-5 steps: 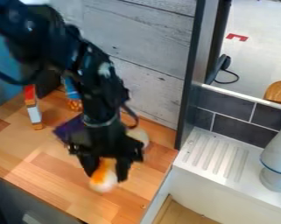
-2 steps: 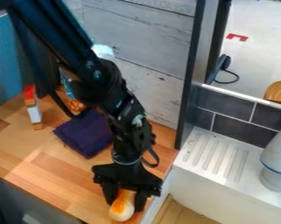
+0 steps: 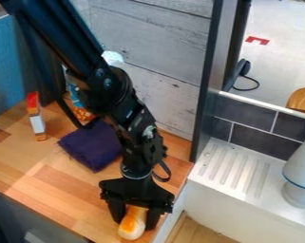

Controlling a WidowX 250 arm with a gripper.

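Toy [image 3: 131, 228] of white and orange colour is now at the front right part of the wooden counter [image 3: 53, 197], near the edge beside the sink's side wall. One second ago it was farther to the left and more toward the wall, so it has travelled together with the black gripper [image 3: 135, 222]. The two fingers stand on both sides of the toy, and I judge that they were closed on it, because it came along with them. Whether its lower end touches the wood or hangs slightly above, I cannot tell.

Most of this travel was made in the earlier part; between the last two pictures the arm [image 3: 107, 90] moved only very little, a small shift to the left. For the work, this means, in my judgement, that the carrying has slowed or paused near the sink side, while the toy is being released.

Behind the gripper, the dark purple cloth [image 3: 93, 146] lies folded on the counter, and it is more uncovered than at first, when the arm was in front of it. Farther left, the small red and white box [image 3: 36, 118] keeps its place. To the right, the white grooved ledge [image 3: 234, 171] is also unchanged, well apart from the toy.
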